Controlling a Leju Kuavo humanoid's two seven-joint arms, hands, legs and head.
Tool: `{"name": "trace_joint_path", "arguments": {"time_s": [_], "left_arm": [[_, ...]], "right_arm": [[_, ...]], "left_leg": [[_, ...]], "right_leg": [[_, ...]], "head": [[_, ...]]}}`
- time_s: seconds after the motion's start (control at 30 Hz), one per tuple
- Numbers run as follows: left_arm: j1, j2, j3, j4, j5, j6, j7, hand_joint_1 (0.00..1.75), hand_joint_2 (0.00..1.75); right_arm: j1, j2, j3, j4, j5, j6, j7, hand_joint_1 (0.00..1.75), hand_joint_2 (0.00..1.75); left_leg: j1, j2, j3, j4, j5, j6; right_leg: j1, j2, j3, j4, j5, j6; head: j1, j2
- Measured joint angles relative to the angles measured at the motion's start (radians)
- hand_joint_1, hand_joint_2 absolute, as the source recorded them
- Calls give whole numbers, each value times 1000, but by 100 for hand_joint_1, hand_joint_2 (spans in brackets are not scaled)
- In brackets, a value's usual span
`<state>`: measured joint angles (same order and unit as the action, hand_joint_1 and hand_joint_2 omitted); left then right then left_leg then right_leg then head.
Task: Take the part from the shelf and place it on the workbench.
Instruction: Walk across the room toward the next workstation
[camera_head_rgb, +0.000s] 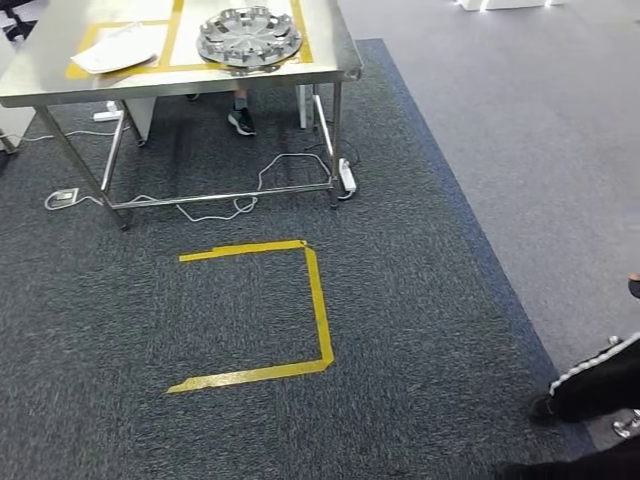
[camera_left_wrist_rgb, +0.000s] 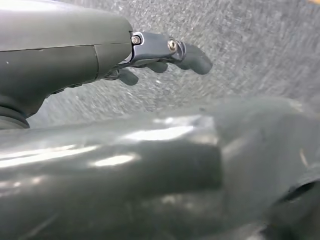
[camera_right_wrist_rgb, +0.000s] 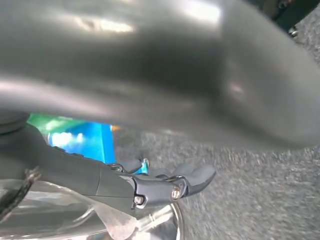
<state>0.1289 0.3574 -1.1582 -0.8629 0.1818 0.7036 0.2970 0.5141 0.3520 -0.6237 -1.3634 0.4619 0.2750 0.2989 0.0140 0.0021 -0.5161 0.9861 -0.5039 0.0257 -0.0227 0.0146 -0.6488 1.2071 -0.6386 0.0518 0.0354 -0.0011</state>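
The steel workbench (camera_head_rgb: 332, 66) stands ahead at the top of the head view, with yellow tape marking areas on its top. A silver wheel cover (camera_head_rgb: 249, 38) lies on it near the right end. In the right wrist view my right hand (camera_right_wrist_rgb: 162, 182) lies with its fingers along a shiny silvery part (camera_right_wrist_rgb: 158, 220) in clear plastic, and holds nothing. Most of that part is hidden. My left hand (camera_left_wrist_rgb: 166, 52) hangs over the grey carpet with its fingers stretched out and nothing in them.
A white sheet (camera_head_rgb: 121, 47) lies on the bench's left part. Cables and a power strip (camera_head_rgb: 346, 176) lie under the bench, by a person's shoe (camera_head_rgb: 241, 121). Yellow tape (camera_head_rgb: 317, 300) marks a square on the carpet. Another person's leg (camera_head_rgb: 596, 375) is at the right edge.
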Motion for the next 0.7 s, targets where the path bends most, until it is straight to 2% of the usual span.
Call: {"name": "trace_joint_path", "arguments": {"time_s": [0.03, 0.07, 0.1, 0.13, 0.17, 0.2, 0.23, 0.27, 0.33, 0.37, 0.4, 0.43, 0.47, 0.5, 0.53, 0.57, 0.6, 0.63, 0.7], "left_arm": [[16, 6, 16, -15, -20, 0, 18, 0, 0], [31, 11, 34, -31, -37, 0, 31, 0, 0], [44, 16, 53, -46, -51, 0, 39, 0, 0], [53, 19, 71, -59, -61, 0, 44, 0, 0], [58, 21, 87, -70, -66, 0, 46, 0, 0], [63, 23, 102, -80, -71, 0, 47, 0, 0], [69, 24, 116, -89, -75, 0, 47, 0, 0], [76, 25, 130, -99, -80, 0, 47, 0, 0], [94, 28, 162, -120, -85, 0, 43, 0, 0], [105, 29, 181, -131, -84, 0, 38, 0, 0], [117, 28, 201, -141, -81, 0, 32, 0, 0], [130, 28, 221, -148, -79, 0, 26, 0, 0], [142, 28, 238, -153, -77, 0, 23, 0, 0], [152, 28, 253, -156, -76, 0, 22, 0, 0], [161, 27, 264, -159, -75, 0, 21, 0, 0], [169, 27, 272, -161, -74, 0, 21, 0, 0], [175, 26, 280, -164, -71, 0, 21, 0, 0], [182, 26, 289, -169, -65, 0, 20, 0, 0], [196, 25, 311, -182, -46, 0, 19, 0, 0]], "right_arm": [[-5, 0, -4, 1, 10, 8, -3, 0, 0], [-8, 0, -8, 3, 20, 14, -5, 0, 0], [-9, 0, -12, 5, 28, 20, -6, 0, 0], [-10, 0, -16, 7, 34, 24, -8, 0, 0], [-10, 0, -19, 8, 39, 27, -8, 0, 0], [-12, 0, -22, 9, 44, 30, -9, 0, 0], [-15, 0, -23, 9, 51, 36, -10, 0, 0], [-16, 0, -24, 10, 60, 42, -12, 0, 0], [-15, -2, -25, 13, 82, 57, -20, 0, 0], [-13, -3, -24, 16, 93, 63, -26, 0, 0], [-13, -5, -23, 20, 102, 67, -32, 0, 0], [-14, -8, -22, 24, 108, 69, -38, 0, 0], [-16, -11, -20, 28, 112, 70, -42, 0, 0], [-17, -14, -18, 32, 114, 70, -45, 0, 0], [-18, -16, -17, 35, 116, 71, -46, 0, 0], [-18, -17, -16, 39, 117, 71, -47, 0, 0], [-17, -18, -15, 43, 119, 71, -47, 0, 0], [-17, -19, -14, 47, 120, 70, -48, 0, 0], [-17, -25, -5, 54, 121, 63, -44, 0, 0]], "left_leg": [[-2, 20, -1, 0, 0, 0], [-5, 39, -2, 0, 0, 1], [-6, 55, -3, 1, 0, 1], [-8, 68, -2, 1, 1, 1], [-9, 79, -1, 2, 1, 0], [-13, 89, 1, 4, 0, -2], [-15, 98, 2, 5, 0, -7], [-16, 107, 4, 7, 0, -12], [-15, 126, 8, 6, 2, -23], [-13, 119, 9, 10, -3, -29], [-10, 99, 5, 27, -20, -35], [-8, 71, -8, 62, -49, -41], [-5, 38, -29, 119, -88, -45], [-3, 18, -55, 189, -128, -47], [-2, 9, -77, 251, -157, -49], [-2, 5, -86, 286, -167, -50], [-1, 4, -78, 281, -155, -51], [1, -1, -50, 233, -125, -51], [5, -37, 29, 84, -62, -49]], "right_leg": [[0, -6, -21, 54, -24, 3], [0, -9, -25, 76, -28, 4], [1, -13, -7, 59, -14, 3], [2, -21, 32, 3, 13, 0], [5, -42, 84, -75, 40, -6], [8, -64, 130, -148, 61, -13], [11, -79, 161, -200, 73, -22], [14, -88, 176, -227, 78, -29], [17, -69, 172, -234, 85, -41], [16, -59, 170, -237, 90, -47], [13, -50, 168, -240, 97, -53], [10, -40, 165, -244, 104, -58], [9, -31, 160, -244, 108, -62], [8, -20, 155, -244, 112, -63], [8, -8, 152, -244, 115, -63], [8, 5, 149, -243, 117, -62], [8, 17, 147, -243, 120, -59], [7, 30, 147, -242, 122, -57], [8, 54, 145, -237, 125, -49]], "head": [[1, 0], [0, 0], [1, 0], [1, 0], [1, 0], [0, 0], [-1, 0], [-2, 0], [-4, 0], [-5, 0], [-7, 0], [-10, 0], [-14, 0], [-16, 0], [-17, 0], [-17, 0], [-17, 0], [-17, 0], [-18, 0]]}}
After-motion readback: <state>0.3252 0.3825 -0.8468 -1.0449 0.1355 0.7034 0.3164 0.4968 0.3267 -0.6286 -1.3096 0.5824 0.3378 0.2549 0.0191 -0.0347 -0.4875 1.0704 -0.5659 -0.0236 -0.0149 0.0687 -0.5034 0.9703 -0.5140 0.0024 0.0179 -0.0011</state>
